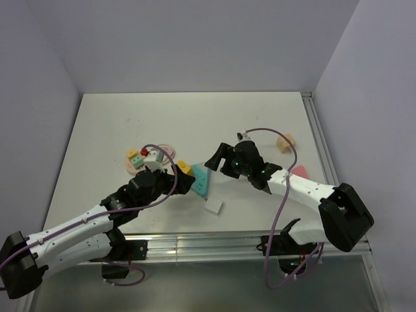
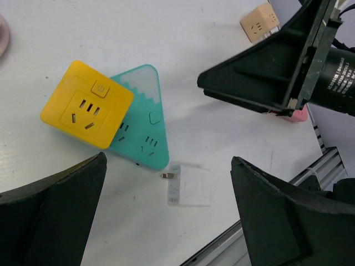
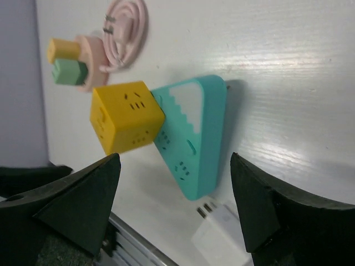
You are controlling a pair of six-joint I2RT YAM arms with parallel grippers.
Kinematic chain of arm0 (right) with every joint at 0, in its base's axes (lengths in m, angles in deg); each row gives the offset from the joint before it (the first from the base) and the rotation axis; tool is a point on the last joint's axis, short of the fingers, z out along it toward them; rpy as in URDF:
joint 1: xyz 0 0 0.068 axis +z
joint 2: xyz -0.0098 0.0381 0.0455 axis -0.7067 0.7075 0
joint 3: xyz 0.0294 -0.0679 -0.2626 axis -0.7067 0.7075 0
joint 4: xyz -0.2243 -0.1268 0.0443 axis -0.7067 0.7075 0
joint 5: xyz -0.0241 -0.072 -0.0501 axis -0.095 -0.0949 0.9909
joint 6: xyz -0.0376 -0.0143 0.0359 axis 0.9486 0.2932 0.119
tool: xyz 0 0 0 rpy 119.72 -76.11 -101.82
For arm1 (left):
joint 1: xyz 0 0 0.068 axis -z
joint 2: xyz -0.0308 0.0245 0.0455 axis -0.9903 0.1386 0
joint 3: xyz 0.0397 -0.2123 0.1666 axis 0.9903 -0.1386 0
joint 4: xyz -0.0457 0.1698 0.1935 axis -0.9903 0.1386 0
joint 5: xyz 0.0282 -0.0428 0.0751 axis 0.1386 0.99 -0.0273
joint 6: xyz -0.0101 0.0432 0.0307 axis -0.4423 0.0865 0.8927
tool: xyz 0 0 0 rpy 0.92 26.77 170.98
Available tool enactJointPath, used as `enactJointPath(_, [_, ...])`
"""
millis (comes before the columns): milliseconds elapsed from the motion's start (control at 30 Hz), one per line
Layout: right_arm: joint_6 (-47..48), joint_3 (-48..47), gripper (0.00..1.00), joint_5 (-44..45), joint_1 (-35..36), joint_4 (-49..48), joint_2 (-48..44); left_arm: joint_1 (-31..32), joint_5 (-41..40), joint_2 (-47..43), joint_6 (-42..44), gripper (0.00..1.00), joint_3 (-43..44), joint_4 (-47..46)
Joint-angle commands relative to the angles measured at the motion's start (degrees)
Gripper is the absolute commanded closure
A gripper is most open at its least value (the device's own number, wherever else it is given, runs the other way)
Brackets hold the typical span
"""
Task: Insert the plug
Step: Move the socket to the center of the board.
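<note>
Small mint-green plastic plug (image 3: pixel 69 72) untouched on a pink round pad (image 3: pixel 95 55), at 9 o'clock of the yellow plastic socket cube (image 1: pixel 185 168), well apart. Left gripper (image 2: pixel 169 163) at the cube's 7 o'clock, jaws wide apart, empty. Teal triangular socket block (image 1: pixel 200 183) touches the cube. Right gripper (image 3: pixel 175 160) at teal's 1 o'clock, jaws apart, empty

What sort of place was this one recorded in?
Probably a lab test cell: a white table boxed by plain walls, an aluminium rail at its near edge, and a yellow socket cube.
</note>
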Motion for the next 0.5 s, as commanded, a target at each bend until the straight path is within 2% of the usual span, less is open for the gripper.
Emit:
enactJointPath(0, [15.0, -0.4, 0.14, -3.1, 0.7, 8.8, -1.7, -0.2, 0.0, -0.3, -0.6, 0.0, 0.3, -1.0])
enactJointPath(233, [25.2, 4.1, 0.11, -2.9, 8.3, 9.6, -6.1, -0.2, -3.5, -2.1, -2.1, 0.01, 4.2, 6.8])
enactJointPath(467, [33.0, 6.0, 0.11, -6.9, 12.7, 9.8, -8.4, -0.5, -4.5, 3.2, -2.9, 0.0, 9.0, 13.0])
